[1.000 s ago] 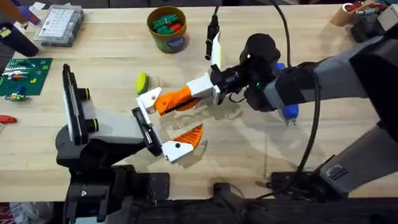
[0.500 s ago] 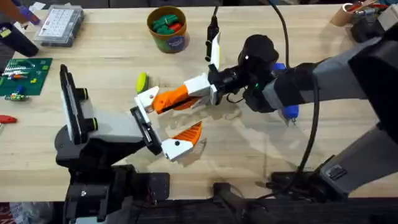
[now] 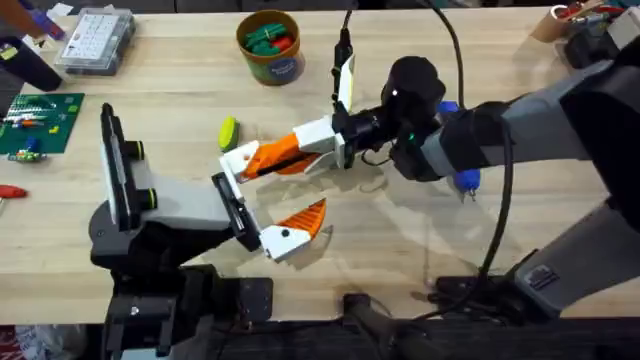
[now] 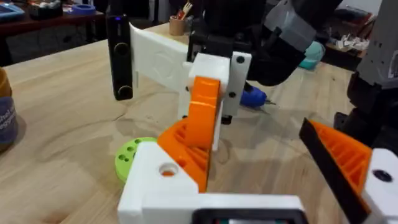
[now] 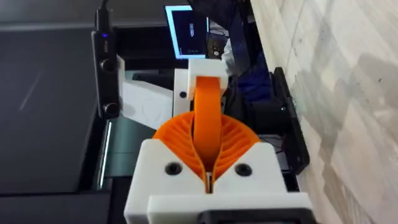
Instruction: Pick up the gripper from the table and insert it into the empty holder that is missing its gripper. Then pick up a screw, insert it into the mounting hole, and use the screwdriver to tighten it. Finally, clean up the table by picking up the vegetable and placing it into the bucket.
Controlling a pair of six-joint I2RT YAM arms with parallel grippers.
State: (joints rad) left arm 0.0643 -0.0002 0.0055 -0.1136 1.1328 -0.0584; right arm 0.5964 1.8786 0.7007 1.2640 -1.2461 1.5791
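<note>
From overhead I see my right gripper (image 3: 290,152) reaching across the middle of the table (image 3: 420,260), its ribbed orange pads pressed together around the gripper (image 3: 268,157), the small orange wedge, so the fingers are closed tight on it with no gap left between them. My right wrist camera confirms this: the two ribbed pads (image 5: 171,134) bow around the wedge (image 5: 207,115), which sticks straight out from between them. The wedge's far end meets the holder (image 3: 238,160), the white bracket on my left arm; in the left wrist view the orange piece (image 4: 204,109) sits against that bracket (image 4: 158,180), just beside the mounting hole (image 4: 166,168), though I cannot tell whether it is fully seated. My left gripper (image 3: 262,198) stands wide open, holding nothing of its own: one jaw is the white bracket, the other carries its ribbed orange finger (image 3: 305,217) well apart from it. The screwdriver (image 3: 462,178) lies on the wood behind my right arm, its blue handle partly hidden. The bucket (image 3: 269,44) stands at the far side of the table, with green and red pieces inside. A small yellow-green round piece (image 3: 228,131) lies near the holder.
</note>
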